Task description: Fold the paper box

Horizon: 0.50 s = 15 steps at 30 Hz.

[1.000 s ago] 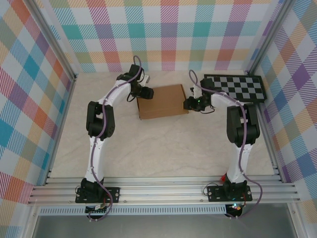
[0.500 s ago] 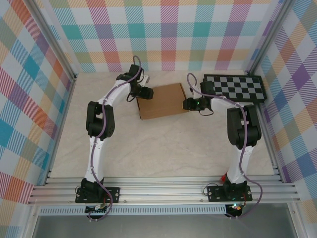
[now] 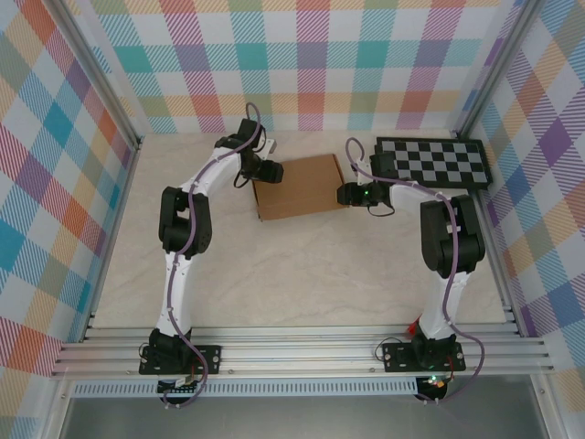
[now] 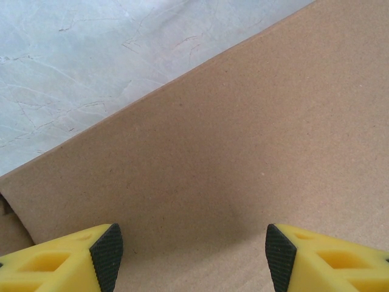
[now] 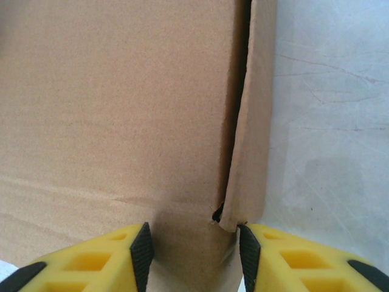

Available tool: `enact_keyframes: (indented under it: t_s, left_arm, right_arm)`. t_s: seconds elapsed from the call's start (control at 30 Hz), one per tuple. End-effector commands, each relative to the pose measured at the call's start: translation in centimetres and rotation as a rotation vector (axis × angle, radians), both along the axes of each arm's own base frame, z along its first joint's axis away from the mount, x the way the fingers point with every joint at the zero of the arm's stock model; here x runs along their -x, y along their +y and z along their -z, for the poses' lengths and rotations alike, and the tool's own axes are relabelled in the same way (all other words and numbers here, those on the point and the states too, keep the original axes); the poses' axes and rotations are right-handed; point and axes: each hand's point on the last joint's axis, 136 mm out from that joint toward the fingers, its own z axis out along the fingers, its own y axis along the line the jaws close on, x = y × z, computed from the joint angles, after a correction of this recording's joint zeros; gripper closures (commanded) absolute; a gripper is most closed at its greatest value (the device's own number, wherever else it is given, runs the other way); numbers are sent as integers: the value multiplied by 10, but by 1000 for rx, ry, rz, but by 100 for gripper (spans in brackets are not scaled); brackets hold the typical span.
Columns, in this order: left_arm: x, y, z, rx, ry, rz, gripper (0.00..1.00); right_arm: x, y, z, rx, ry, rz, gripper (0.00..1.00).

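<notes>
The paper box (image 3: 300,186) lies as a shallow, closed brown cardboard box at the back middle of the table. My left gripper (image 3: 272,171) is at its left edge. In the left wrist view that gripper (image 4: 192,258) is open, its pads wide apart over the box's flat top (image 4: 243,134) with nothing between them. My right gripper (image 3: 345,193) is at the box's right edge. It (image 5: 196,252) is open and straddles the edge of the box (image 5: 115,103). A loose side flap (image 5: 252,134) stands slightly away from the box, and its lower end touches the right pad.
A black-and-white checkerboard panel (image 3: 434,162) lies at the back right, just behind the right arm. Plaid walls close in the table on three sides. Bare marble-look tabletop (image 3: 302,274) stretches between the box and the arm bases.
My right gripper's jaws have widened at the box's right edge and its wrist has shifted slightly. The left arm and the box have stayed put.
</notes>
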Motion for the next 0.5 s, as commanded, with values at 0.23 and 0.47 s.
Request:
enact_keyframes:
  t_s: [0.23, 0.47]
  left_arm:
    - [24, -1, 27, 3, 128, 26, 33]
    - [24, 1, 29, 6, 135, 21, 33]
  right_arm:
    - [37, -10, 0, 46, 119, -7, 54]
    - [50, -10, 3, 2, 143, -6, 63]
